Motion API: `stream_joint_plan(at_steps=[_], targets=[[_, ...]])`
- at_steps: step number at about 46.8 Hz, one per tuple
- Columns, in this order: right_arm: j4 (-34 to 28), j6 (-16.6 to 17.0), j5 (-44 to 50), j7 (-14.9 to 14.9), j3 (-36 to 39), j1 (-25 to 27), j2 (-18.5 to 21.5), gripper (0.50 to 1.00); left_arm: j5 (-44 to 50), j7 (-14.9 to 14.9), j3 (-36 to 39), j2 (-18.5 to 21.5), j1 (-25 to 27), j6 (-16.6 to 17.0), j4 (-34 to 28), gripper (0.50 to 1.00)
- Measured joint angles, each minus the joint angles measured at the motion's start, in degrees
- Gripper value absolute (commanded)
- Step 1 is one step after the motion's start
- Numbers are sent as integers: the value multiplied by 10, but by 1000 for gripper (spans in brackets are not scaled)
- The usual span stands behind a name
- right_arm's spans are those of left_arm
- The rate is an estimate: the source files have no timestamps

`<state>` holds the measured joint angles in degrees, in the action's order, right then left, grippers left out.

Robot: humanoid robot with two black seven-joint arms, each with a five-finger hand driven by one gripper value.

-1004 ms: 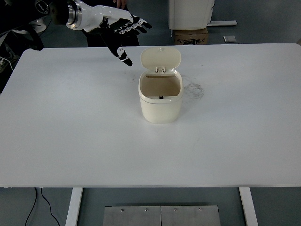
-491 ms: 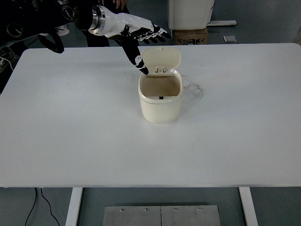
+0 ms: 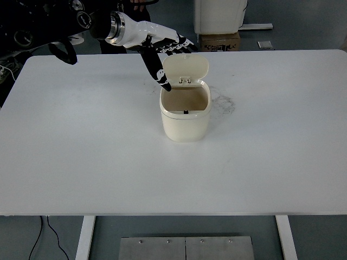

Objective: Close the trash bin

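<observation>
White-and-black fingers [image 3: 176, 43] of the left hand [image 3: 162, 46] have edged a little further right and lower than half a second ago, when they stood just short of the lid [image 3: 185, 68]; a full second ago the hand was well to the lid's nine o'clock. Now the long fingers are spread and reach behind the lid's top edge, at its eleven o'clock, while the thumb [image 3: 157, 70] points down toward the bin's left rim, its tip just beside the lid's left edge. Whether any fingertip touches the lid cannot be told. The fingers hold nothing. Behind them a white wrist with a metal ring leads back to the black left arm [image 3: 49, 21], which enters from the upper left.

The cream trash bin [image 3: 185, 116] stands in the same spot, a little above the desk's centre, its lid still upright and its inside open to view.

The white desk [image 3: 81, 151] shows a faint grey smudge [image 3: 225, 103] at the bin's three o'clock. Beyond the far edge stand a cardboard box [image 3: 219, 41] and a white cabinet [image 3: 219, 15] on a grey floor.
</observation>
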<state>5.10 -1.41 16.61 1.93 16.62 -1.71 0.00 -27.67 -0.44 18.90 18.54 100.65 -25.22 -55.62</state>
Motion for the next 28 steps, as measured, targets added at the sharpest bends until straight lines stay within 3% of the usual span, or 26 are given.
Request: stream_joint_plan(at_steps=[9, 28], targets=[[0, 0, 0, 0, 0, 0, 0, 991, 8, 19, 0, -3, 3, -19, -1, 1000], [0, 0, 0, 0, 0, 0, 0, 991, 9, 21, -1, -5, 5, -32, -33, 1000]])
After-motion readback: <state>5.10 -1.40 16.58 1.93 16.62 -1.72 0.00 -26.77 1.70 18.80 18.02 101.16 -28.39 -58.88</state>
